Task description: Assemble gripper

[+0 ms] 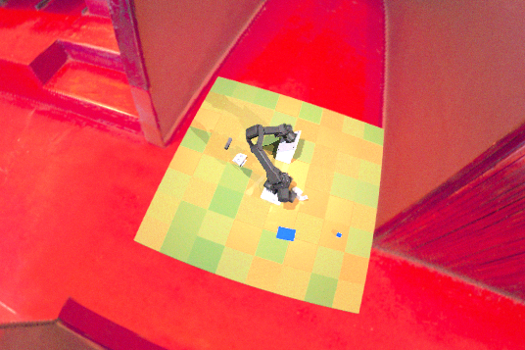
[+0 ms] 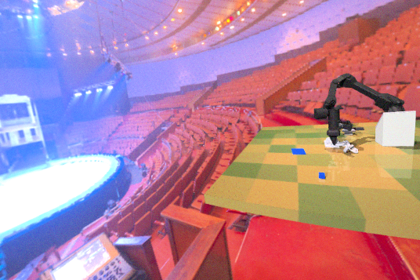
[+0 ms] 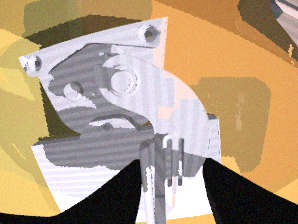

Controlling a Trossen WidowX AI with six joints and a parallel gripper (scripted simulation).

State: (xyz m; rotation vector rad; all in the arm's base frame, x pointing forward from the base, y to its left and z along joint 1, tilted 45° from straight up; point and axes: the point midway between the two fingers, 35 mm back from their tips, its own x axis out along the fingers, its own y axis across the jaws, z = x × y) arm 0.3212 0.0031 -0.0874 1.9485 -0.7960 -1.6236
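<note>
My gripper [image 3: 172, 166] [image 2: 334, 143] is shut on a white slotted jaw [image 3: 185, 110]. The jaw's round end lies over the right side of the white gripper base [image 3: 110, 37] [image 1: 268, 195], at a round boss. Whether it is fully seated cannot be told. The base's other pin [image 3: 73, 90], to the left, shows bare. The second white jaw [image 1: 300, 194] [image 2: 350, 147] lies on the table beside the base, and its edge shows in the wrist view's upper right corner. A white plate with holes [image 1: 239, 159], seemingly the housing plate, lies apart on the table.
A dark grey bar [image 1: 228, 143] lies beyond the housing plate. A white box [image 1: 286, 152] [image 2: 396, 129] stands near the arm's foot. A blue rectangle [image 1: 286, 233] [image 2: 298, 151] and a small blue piece [image 1: 339, 234] [image 2: 321, 176] are on the patchwork table top [image 1: 196, 221].
</note>
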